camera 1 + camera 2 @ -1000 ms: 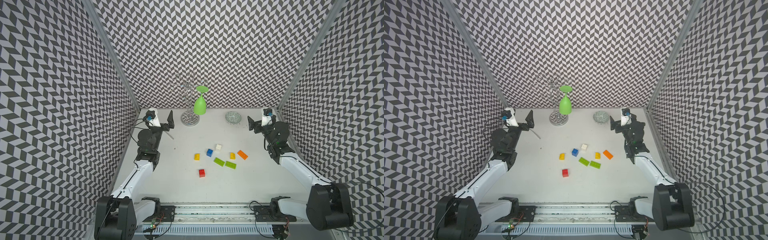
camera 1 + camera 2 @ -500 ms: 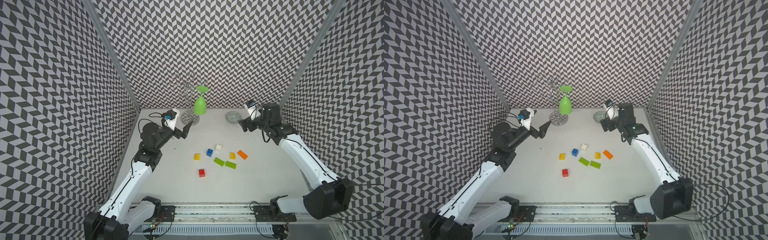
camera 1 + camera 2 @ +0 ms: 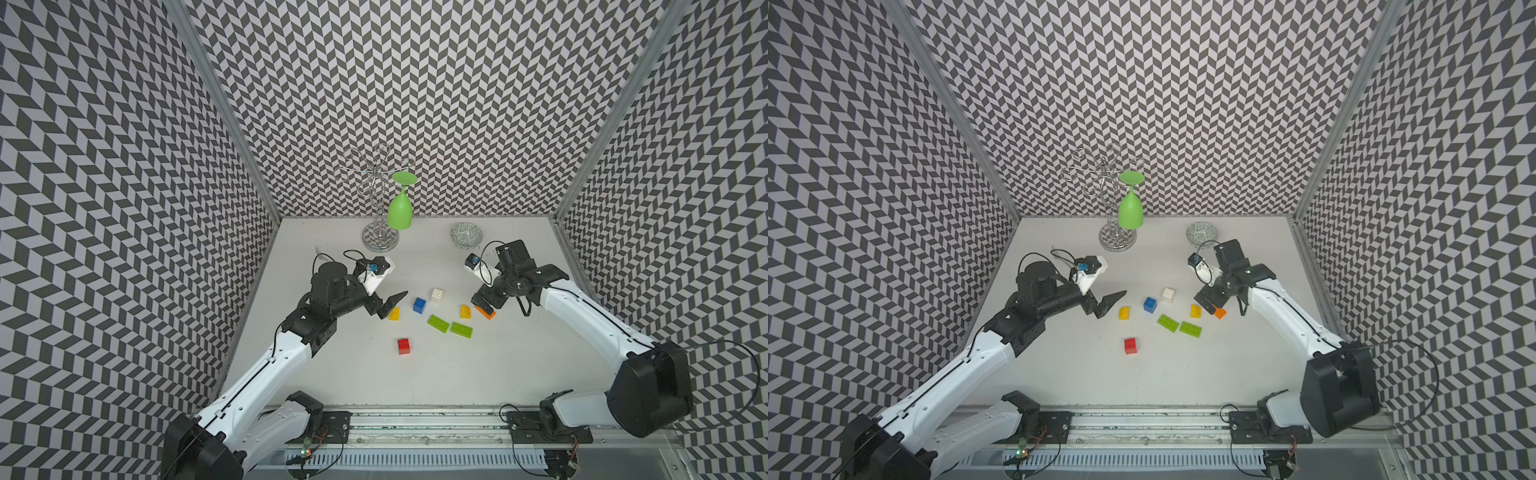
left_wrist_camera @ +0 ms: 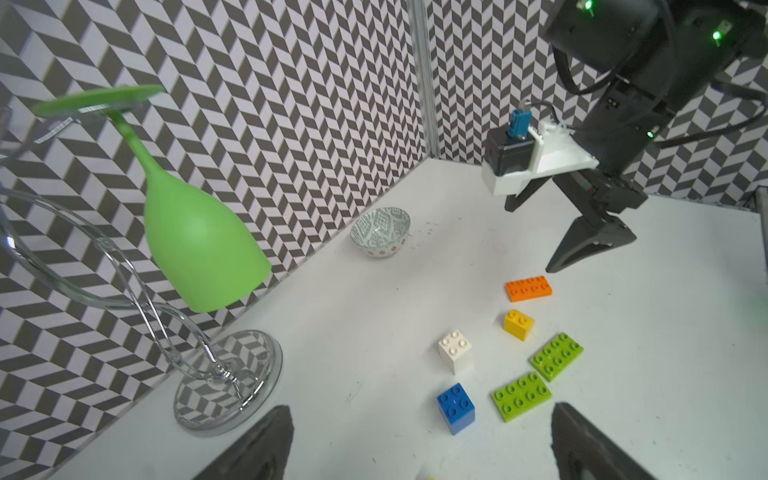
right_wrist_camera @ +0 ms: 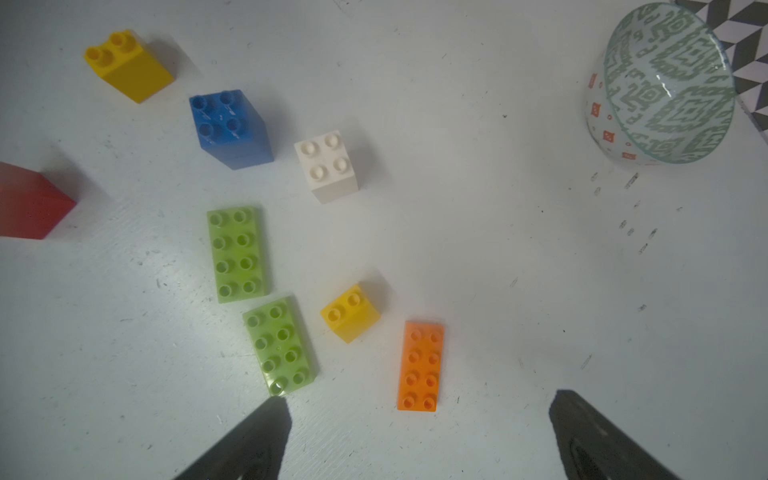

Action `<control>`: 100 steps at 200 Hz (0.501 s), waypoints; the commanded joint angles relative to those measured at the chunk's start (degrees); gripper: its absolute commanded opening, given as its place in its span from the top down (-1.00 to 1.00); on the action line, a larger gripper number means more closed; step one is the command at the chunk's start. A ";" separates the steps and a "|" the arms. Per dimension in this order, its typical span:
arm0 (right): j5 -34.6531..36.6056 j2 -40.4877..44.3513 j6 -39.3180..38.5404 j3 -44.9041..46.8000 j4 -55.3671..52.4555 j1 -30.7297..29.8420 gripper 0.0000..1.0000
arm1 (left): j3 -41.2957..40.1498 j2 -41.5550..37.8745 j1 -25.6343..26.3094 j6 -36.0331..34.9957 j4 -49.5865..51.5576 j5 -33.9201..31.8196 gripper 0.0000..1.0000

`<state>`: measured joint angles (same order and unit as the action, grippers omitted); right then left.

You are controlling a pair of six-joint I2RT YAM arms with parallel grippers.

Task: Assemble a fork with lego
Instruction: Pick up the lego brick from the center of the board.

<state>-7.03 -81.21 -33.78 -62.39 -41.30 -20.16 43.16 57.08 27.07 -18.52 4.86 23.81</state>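
Observation:
The lego lies as several loose bricks mid-table; no fork is in view. In both top views I see a red brick [image 3: 403, 346] nearest the front, a yellow [image 3: 393, 314], a blue [image 3: 419, 304], a white [image 3: 436, 294], two lime-green plates [image 3: 438, 323] [image 3: 1190, 329], another yellow [image 3: 465, 311] and an orange plate [image 3: 487, 313]. My left gripper [image 3: 392, 304] [image 4: 420, 409] hangs open just left of the yellow brick, holding nothing. My right gripper [image 3: 482, 304] [image 5: 419, 399] is open above the orange plate [image 5: 419, 365], partly hiding it from above.
A wire glass rack [image 3: 380, 239] with a green wine glass [image 3: 400, 212] hanging upside down stands at the back centre. A small patterned bowl [image 3: 467, 236] sits at the back right, behind my right arm. Chevron-patterned walls enclose three sides.
Both arms have swung from the back corners in toward the bricks. Both grippers stayed open. No brick has moved.

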 commanded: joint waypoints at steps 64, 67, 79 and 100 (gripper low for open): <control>-0.05 -11.74 -7.68 -3.70 -0.14 -3.63 -0.96 | -4.79 3.11 1.64 -0.55 -3.12 0.12 -0.97; -0.21 -12.14 -7.81 -3.99 -0.25 -3.64 -0.95 | -4.68 3.31 1.67 -0.55 -3.17 0.16 -0.97; -1.08 -13.78 -7.98 -5.24 -0.41 -3.67 -0.92 | -4.83 3.83 1.63 -0.62 -3.26 0.04 -0.97; -2.15 -15.71 -8.56 -6.29 -0.73 -3.85 -0.92 | -5.05 4.02 1.66 -0.94 -3.41 0.09 -0.97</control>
<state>-7.60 -95.48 -40.99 -66.70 -41.98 -23.51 38.94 61.10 28.49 -18.61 3.42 23.77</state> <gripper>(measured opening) 0.960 0.986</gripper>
